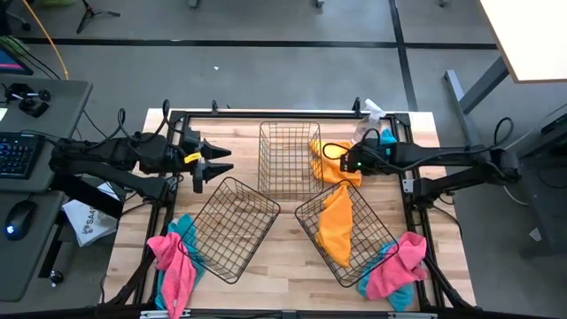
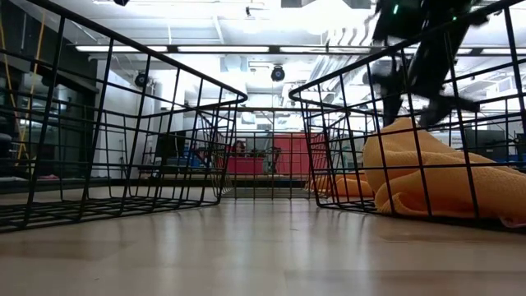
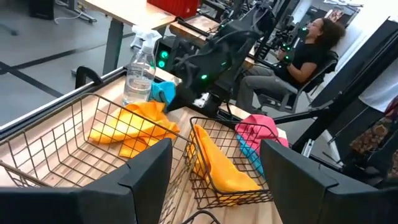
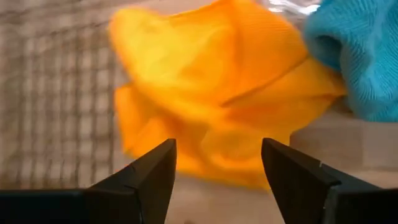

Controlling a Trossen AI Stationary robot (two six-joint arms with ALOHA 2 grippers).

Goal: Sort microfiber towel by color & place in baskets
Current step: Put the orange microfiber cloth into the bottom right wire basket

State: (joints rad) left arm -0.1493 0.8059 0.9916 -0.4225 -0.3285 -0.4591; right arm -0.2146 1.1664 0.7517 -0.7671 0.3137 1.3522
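From above, your right tool (image 1: 347, 162) hovers over a yellow-orange towel (image 1: 332, 165) draped at the far basket (image 1: 288, 158)'s right side, near the surface (image 1: 283, 283)'s far right corner; the left tool (image 1: 213, 162) waits, spread, at the far left. The right wrist view shows fingers (image 4: 146, 177) parted, gripping nothing, above that towel (image 4: 211, 93).

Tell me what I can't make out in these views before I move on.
- Left pile: pink over blue in the high view; how many towels is hidden by folds and the frame.
- Right pile: same, the blue mostly covered by pink.
- Blue towel: cut off by the right wrist view's edge.
- Right hand: open above the orange towel; contact can't be judged.
- Low view: both piles out of sight.
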